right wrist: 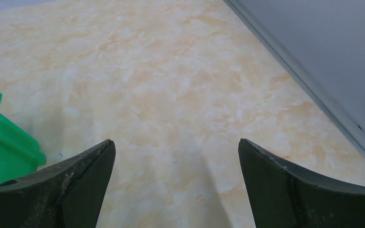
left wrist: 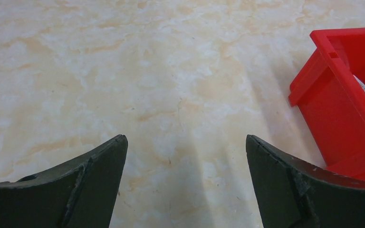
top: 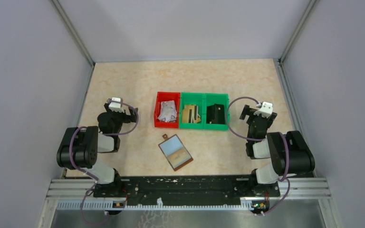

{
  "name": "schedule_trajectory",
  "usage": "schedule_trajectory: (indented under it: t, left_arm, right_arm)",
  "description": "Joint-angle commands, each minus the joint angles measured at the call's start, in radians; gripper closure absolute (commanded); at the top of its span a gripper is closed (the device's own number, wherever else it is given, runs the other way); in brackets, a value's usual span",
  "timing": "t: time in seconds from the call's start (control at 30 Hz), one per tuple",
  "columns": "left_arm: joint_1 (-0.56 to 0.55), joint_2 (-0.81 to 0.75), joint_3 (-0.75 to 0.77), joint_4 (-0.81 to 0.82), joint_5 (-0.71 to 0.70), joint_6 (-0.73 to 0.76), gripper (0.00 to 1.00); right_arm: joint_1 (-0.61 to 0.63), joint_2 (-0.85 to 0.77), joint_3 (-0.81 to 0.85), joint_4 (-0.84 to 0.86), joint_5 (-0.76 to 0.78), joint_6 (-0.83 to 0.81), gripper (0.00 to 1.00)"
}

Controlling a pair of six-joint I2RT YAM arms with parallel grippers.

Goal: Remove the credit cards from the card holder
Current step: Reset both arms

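Jaws wide apart, both empty

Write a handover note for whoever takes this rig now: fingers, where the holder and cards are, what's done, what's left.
Left gripper: fingers open, empty, over the table beside the red bin.
Right gripper: fingers open, empty, right of the right green bin.
Card holder: lies open on the table, between the bins and the arm bases, neither gripper touching it.
Done: a gold card sits in the middle green bin; a dark item in the right green bin may be cards.
Left: check the holder; I cannot tell whether its pockets hold more cards.
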Motion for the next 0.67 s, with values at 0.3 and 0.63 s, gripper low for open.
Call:
schedule_trajectory:
  t: [0.3, 0.63]
  left_arm:
    - [-0.013, -0.012, 0.0, -0.014, -0.027, 0.028, 0.01]
    - [-0.028, -0.011, 0.013, -0.037, -0.042, 0.043, 0.01]
  right_arm:
    - [-0.021, -0.025, 0.004, 0.026, -0.046, 0.029, 0.01]
    - [-0.021, -0.025, 0.004, 0.026, -0.046, 0.028, 0.01]
